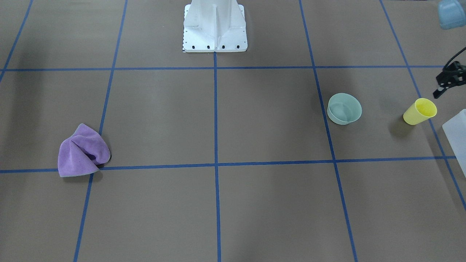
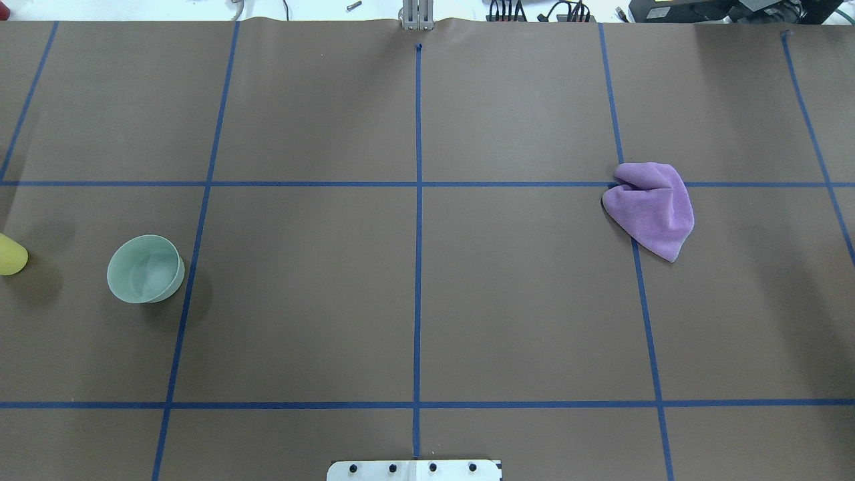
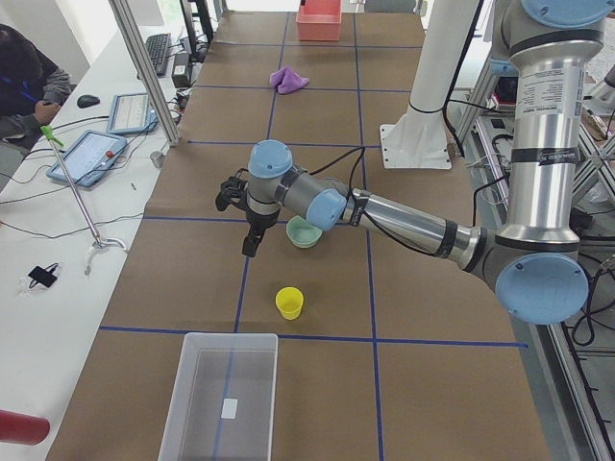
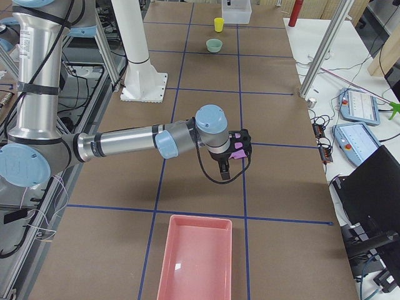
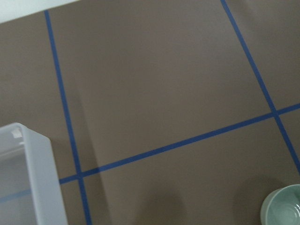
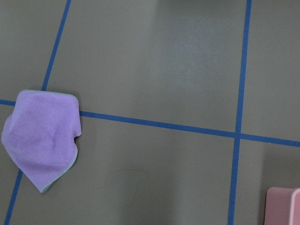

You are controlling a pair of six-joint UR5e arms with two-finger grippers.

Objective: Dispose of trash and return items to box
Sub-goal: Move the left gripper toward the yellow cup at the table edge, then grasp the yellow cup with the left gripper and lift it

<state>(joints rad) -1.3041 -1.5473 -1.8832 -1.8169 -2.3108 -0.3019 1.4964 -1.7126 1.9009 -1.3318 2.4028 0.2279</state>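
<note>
A purple cloth (image 1: 83, 151) lies crumpled on the table on my right side; it also shows in the right wrist view (image 6: 42, 138). A pale green bowl (image 1: 344, 108) and an upright yellow cup (image 1: 420, 111) stand on my left side. The clear box (image 3: 219, 394) is at the table's left end, and the pink tray (image 4: 197, 256) at its right end. My left gripper (image 1: 437, 94) hovers above the table just beyond the cup, is open and holds nothing. My right gripper (image 4: 224, 167) hangs over the cloth; it is open.
The white robot base (image 1: 214, 27) stands at the table's middle back. A red cylinder (image 3: 21, 427) lies beside the clear box. Operators' tablets (image 3: 86, 154) and cables sit on the side bench. Blue tape lines grid the brown table (image 2: 414, 300).
</note>
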